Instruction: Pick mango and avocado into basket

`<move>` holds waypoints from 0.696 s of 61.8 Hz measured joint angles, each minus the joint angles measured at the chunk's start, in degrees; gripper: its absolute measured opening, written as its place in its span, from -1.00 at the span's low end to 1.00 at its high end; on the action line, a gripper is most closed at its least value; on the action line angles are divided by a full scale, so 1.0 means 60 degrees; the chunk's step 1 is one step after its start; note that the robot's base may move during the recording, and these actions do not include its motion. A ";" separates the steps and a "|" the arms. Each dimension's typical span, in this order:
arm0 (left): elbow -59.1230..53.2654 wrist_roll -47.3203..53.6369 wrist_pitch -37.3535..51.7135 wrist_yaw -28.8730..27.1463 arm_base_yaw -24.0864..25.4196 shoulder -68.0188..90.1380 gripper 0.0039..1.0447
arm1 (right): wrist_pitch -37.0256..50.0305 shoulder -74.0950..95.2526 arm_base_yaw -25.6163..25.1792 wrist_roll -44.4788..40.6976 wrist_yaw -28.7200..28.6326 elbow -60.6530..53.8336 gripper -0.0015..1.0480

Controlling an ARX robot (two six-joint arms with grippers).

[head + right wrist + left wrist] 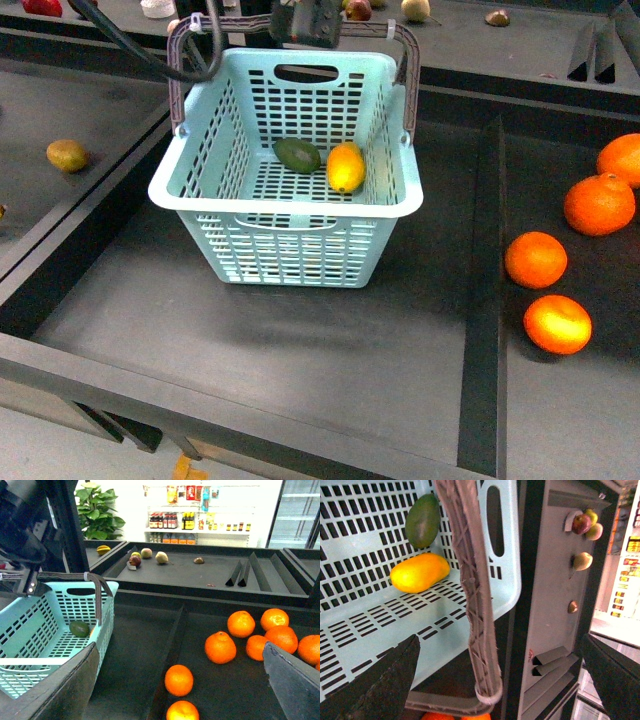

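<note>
The pale teal basket (290, 207) stands in the middle bin with its brown handle (407, 75) swung to the far side. The yellow mango (346, 168) and the dark-green avocado (297, 155) lie side by side on its floor. My left gripper (500, 680) is open and empty above the basket's far rim (506, 555), with the handle (470, 580) between its fingers; mango (419, 572) and avocado (422, 521) lie below. My right gripper (175, 690) is open and empty in front of the oranges, right of the basket (45, 625); the avocado (79, 628) shows there.
Several oranges (536, 259) lie in the right bin, behind a raised divider (483, 300). A brownish fruit (67, 155) lies in the left bin. The back shelf (200, 572) holds a few fruits and angled dividers. My left arm and its cable (305, 22) hang over the basket's far side.
</note>
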 joint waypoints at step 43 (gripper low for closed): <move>-1.0320 0.0022 0.1847 -0.2973 0.2488 -0.8553 0.87 | 0.0000 0.0000 0.0000 0.0000 -0.0004 0.0000 0.85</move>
